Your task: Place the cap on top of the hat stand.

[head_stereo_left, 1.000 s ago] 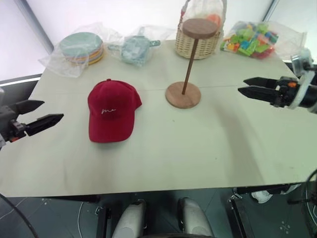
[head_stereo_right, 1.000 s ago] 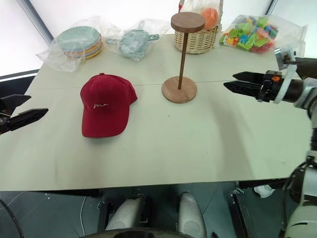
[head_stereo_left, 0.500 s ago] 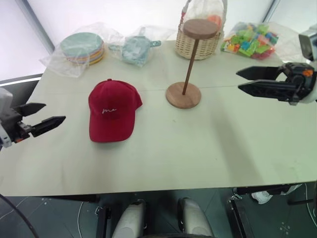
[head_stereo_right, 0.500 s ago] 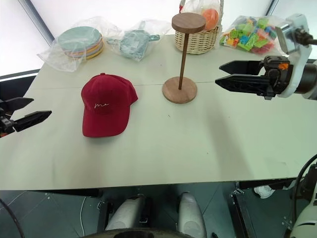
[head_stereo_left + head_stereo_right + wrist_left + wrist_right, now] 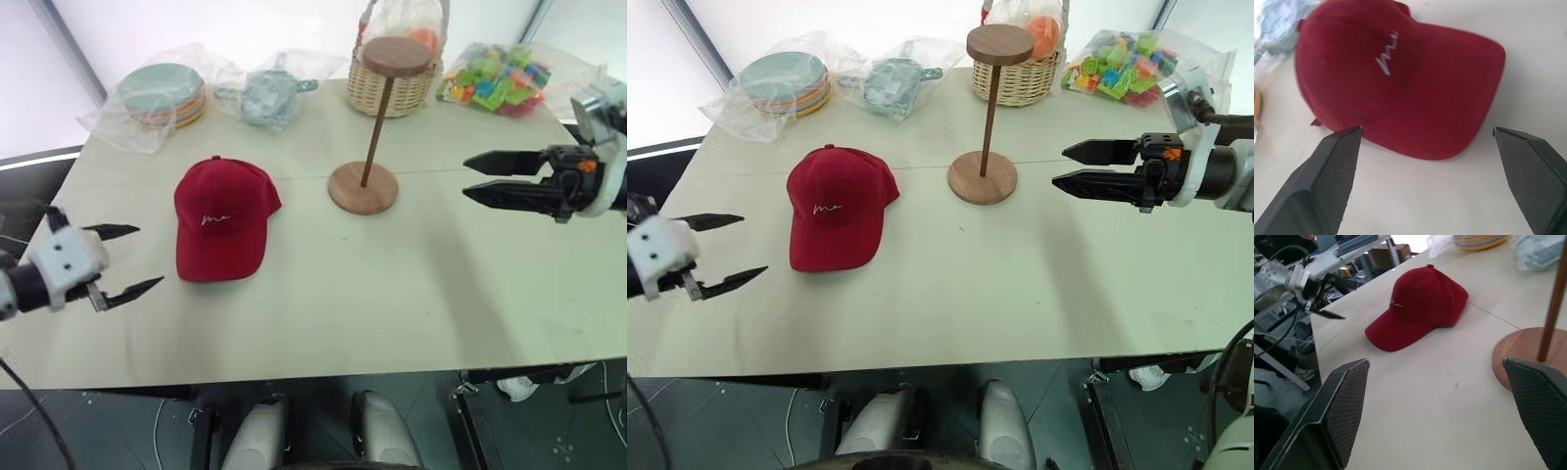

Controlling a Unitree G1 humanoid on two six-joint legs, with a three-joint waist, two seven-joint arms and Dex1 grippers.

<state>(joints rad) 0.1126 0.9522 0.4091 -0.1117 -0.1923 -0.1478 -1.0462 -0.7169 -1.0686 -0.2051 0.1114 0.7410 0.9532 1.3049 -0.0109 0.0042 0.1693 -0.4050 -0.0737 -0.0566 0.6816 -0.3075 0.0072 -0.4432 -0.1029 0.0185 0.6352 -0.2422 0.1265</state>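
The left gripper (image 5: 125, 261) has dropped and rolled, wide open and empty left of one dark red fabric cap (image 5: 223, 217); one wooden hat stand (image 5: 364, 186) stands right; the right gripper (image 5: 475, 175) hovers open, empty.

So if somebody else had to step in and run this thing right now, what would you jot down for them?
Left claw: open, holding nothing, just off the brim end of the cap, pointing toward it.
Right claw: open, holding nothing, hanging above the table beside the hat stand.
Cap: flat on the table, untouched, to the robot's left of the stand.
Hat stand: upright, its top disc bare. Behind it are a wicker basket and bagged items.
Done: nothing yet beyond lining up the left claw.
Left: grip the cap, lift it, and set it on the top disc.
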